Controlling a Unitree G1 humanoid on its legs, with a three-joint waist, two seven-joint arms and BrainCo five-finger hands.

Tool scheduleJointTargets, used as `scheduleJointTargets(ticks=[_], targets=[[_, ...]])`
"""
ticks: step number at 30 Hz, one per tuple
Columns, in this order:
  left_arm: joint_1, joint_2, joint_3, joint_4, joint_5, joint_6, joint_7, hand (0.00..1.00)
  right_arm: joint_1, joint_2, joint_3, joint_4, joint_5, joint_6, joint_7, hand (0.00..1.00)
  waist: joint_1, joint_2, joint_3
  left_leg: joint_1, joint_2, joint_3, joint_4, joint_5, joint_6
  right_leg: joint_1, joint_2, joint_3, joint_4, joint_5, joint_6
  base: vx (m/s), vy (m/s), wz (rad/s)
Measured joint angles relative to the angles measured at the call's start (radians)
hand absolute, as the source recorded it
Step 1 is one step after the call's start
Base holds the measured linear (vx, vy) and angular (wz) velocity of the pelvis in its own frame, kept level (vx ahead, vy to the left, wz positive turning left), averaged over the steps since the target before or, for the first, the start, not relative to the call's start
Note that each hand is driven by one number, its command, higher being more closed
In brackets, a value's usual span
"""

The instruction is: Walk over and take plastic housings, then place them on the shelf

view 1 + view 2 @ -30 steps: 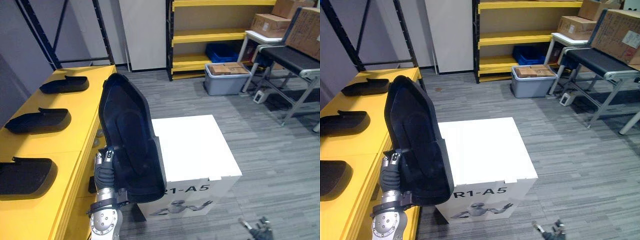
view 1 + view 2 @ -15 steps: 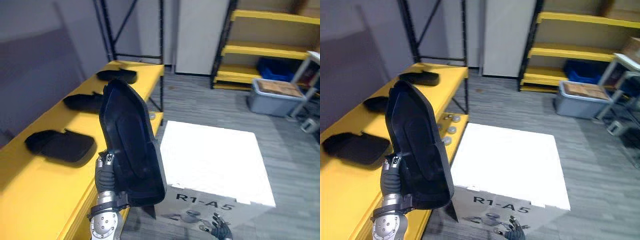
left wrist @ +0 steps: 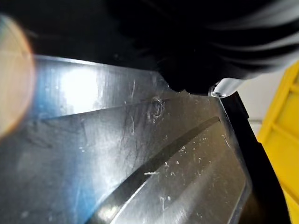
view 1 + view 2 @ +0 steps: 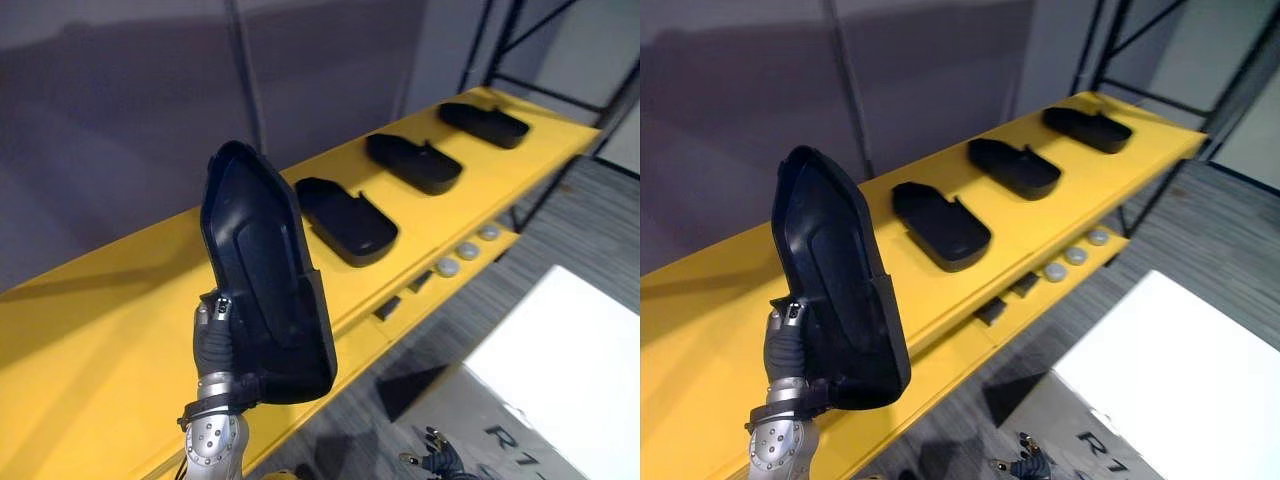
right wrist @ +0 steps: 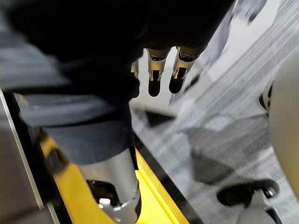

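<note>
Yellow shelf top (image 4: 110,320) holds three black plastic housings (image 4: 348,218) in a row; my left hand (image 4: 212,330) clenches a fourth black housing (image 4: 262,275) upright, best laid flat on the bare stretch beside them, right hand (image 5: 155,70) slack.

White box (image 4: 572,335), lower right, beside shelf (image 4: 110,330): dark lettering (image 4: 507,438) on side face, printed large, below top edge. Only beginning of line in frame; remainder cut by picture border, so whole marking cannot be read. Same lettering in right eye view, also cut. Below it, part of dark printed figure, too cropped to tell. Housing (image 4: 262,270), shelf: no legible print.
</note>
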Motion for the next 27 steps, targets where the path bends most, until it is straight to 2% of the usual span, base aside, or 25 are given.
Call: scheduleJointTargets(ticks=[1,2,3,5,6,8,10,11,12,13,16,18,22,25,27], targets=[[-0.009,0.000,0.008,0.011,0.021,0.003,0.005,1.00,-0.016,-0.001,0.000,-0.002,-0.006,0.001,0.000,0.00,-0.001,0.007,0.005,0.013,-0.011,-0.019,-0.001,-0.006,0.009,-0.013,-0.036,0.020,0.089,0.016,-0.024,0.12,0.194,0.55],[-0.021,0.004,0.004,0.023,0.044,0.006,0.012,1.00,-0.017,-0.001,0.000,-0.008,-0.007,0.000,0.001,0.00,-0.008,0.016,0.013,0.036,-0.013,-0.055,-0.016,-0.008,0.011,-0.049,-0.051,0.116,0.199,0.027,-0.054,0.11,0.149,0.65],[-0.024,0.007,-0.001,0.029,0.052,0.006,0.017,1.00,-0.016,0.000,0.000,-0.006,-0.008,0.000,0.002,0.00,-0.018,0.021,0.015,0.047,-0.013,-0.077,-0.027,-0.006,0.011,-0.070,-0.036,0.186,0.238,0.014,-0.042,0.12,0.070,0.91],[-0.035,0.007,-0.026,0.053,0.074,0.007,0.035,1.00,-0.005,-0.002,0.000,-0.005,-0.007,0.001,0.005,0.00,-0.051,0.023,0.021,0.087,-0.016,-0.150,-0.067,0.005,-0.002,-0.165,0.074,0.468,0.290,-0.070,-0.024,0.10,-0.032,0.94],[-0.037,0.006,-0.033,0.062,0.079,0.007,0.039,1.00,-0.001,-0.003,0.000,-0.006,-0.007,0.001,0.005,0.00,-0.054,0.023,0.021,0.093,-0.019,-0.162,-0.071,0.006,-0.003,-0.188,0.097,0.515,0.288,-0.078,-0.019,0.08,-0.052,0.66],[-0.055,0.005,-0.079,0.080,0.091,0.013,0.047,1.00,0.015,0.000,-0.001,-0.045,0.000,0.001,0.002,0.00,-0.067,0.008,0.024,0.117,-0.044,-0.215,-0.077,0.006,-0.007,-0.272,0.175,0.713,0.268,-0.107,-0.011,0.10,-0.096,0.73],[-0.058,0.005,-0.114,0.080,0.091,0.013,0.047,1.00,0.037,0.007,-0.001,-0.084,0.002,0.001,-0.001,0.00,-0.075,0.006,0.024,0.116,-0.050,-0.267,-0.050,-0.003,-0.021,-0.290,0.224,0.820,0.215,-0.106,-0.009,0.12,-0.184,0.96],[-0.056,0.006,-0.132,0.075,0.091,0.013,0.047,1.00,0.057,0.021,-0.001,-0.100,0.003,0.001,-0.002,0.00,-0.073,-0.020,0.015,0.112,-0.064,-0.295,-0.022,-0.021,-0.045,-0.283,0.220,0.841,0.141,-0.056,-0.035,0.13,-0.218,0.89],[-0.056,0.006,-0.136,0.072,0.091,0.011,0.047,1.00,0.069,0.030,0.000,-0.109,0.004,0.001,-0.003,0.00,-0.067,-0.038,0.013,0.105,-0.073,-0.308,-0.005,-0.035,-0.054,-0.275,0.207,0.836,0.119,-0.053,-0.007,0.15,-0.252,0.77],[-0.054,-0.006,-0.138,0.075,0.090,0.013,0.046,1.00,0.082,0.041,-0.001,-0.113,0.004,0.003,-0.002,0.00,-0.053,-0.036,0.003,0.089,-0.054,-0.320,0.028,-0.063,-0.072,-0.239,0.215,0.807,0.066,-0.080,0.016,0.12,-0.209,0.45],[-0.053,-0.014,-0.142,0.073,0.089,0.012,0.038,1.00,0.104,0.027,-0.001,-0.144,0.006,0.003,-0.005,0.00,-0.038,-0.019,-0.007,0.093,0.028,-0.265,0.038,-0.068,-0.090,-0.188,0.257,0.753,0.005,-0.069,-0.001,0.13,-0.226,0.39],[-0.051,-0.014,-0.145,0.073,0.088,0.012,0.037,1.00,0.110,0.033,0.000,-0.144,0.006,0.003,-0.008,0.00,-0.014,-0.018,-0.020,0.102,0.047,-0.259,0.030,-0.070,-0.099,-0.161,0.280,0.754,-0.036,-0.055,-0.011,0.12,-0.130,-0.03],[-0.052,-0.015,-0.145,0.073,0.088,0.013,0.033,1.00,0.136,0.060,0.000,-0.145,0.006,0.003,-0.010,0.00,0.000,-0.033,-0.033,0.103,0.047,-0.282,0.026,-0.067,-0.103,-0.113,0.283,0.716,-0.103,-0.037,-0.009,0.08,-0.007,0.23],[-0.055,-0.015,-0.136,0.072,0.087,0.013,0.039,1.00,0.145,0.074,0.000,-0.148,0.006,0.002,-0.012,0.00,0.006,-0.056,-0.023,0.045,0.034,-0.318,0.084,-0.067,-0.103,-0.110,0.265,0.656,-0.109,-0.036,-0.007,0.01,0.053,0.52],[-0.056,-0.017,-0.108,0.069,0.087,0.013,0.041,1.00,0.136,0.073,-0.001,-0.147,0.005,0.002,-0.012,0.00,0.021,-0.073,-0.001,0.008,0.033,-0.306,0.132,-0.085,-0.113,-0.115,0.243,0.644,-0.106,-0.033,-0.007,-0.04,0.104,0.43]])
